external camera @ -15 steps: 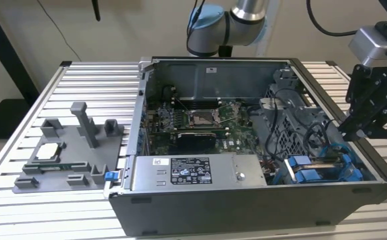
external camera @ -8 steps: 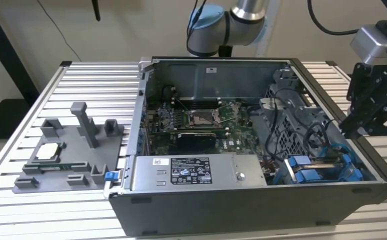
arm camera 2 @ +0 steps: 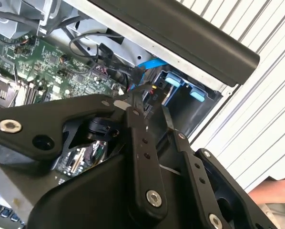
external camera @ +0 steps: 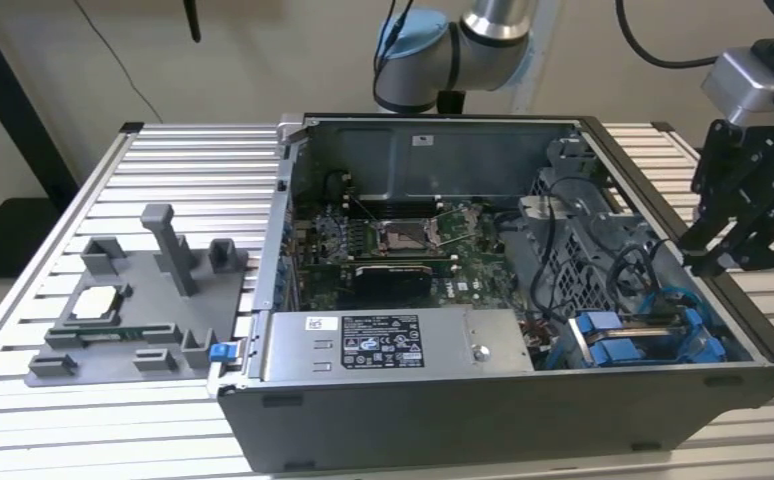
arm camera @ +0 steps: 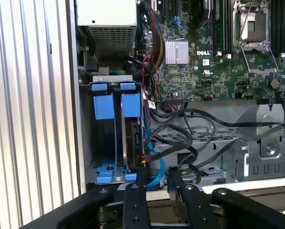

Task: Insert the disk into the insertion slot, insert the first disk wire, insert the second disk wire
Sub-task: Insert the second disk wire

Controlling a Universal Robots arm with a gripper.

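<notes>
The blue-framed disk (arm camera: 132,138) sat edge-on in the slot (external camera: 643,338), at the exterior view's lower right. The gripper (arm camera: 159,171) had its jaws open.

Plain beige wall (external camera: 267,60) behind, evenly lit. Ribbed aluminium table (external camera: 187,160) spans the scene, a black post (external camera: 14,110) standing at the exterior view's left.

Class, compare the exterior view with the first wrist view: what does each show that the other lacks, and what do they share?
The exterior view adds the grey fixture tray with its processor and the arm's blue joint cap. The first wrist view adds the silver heatsink on the motherboard. Both share the insertion slot, the CPU socket, the slatted table and the gripper.
</notes>
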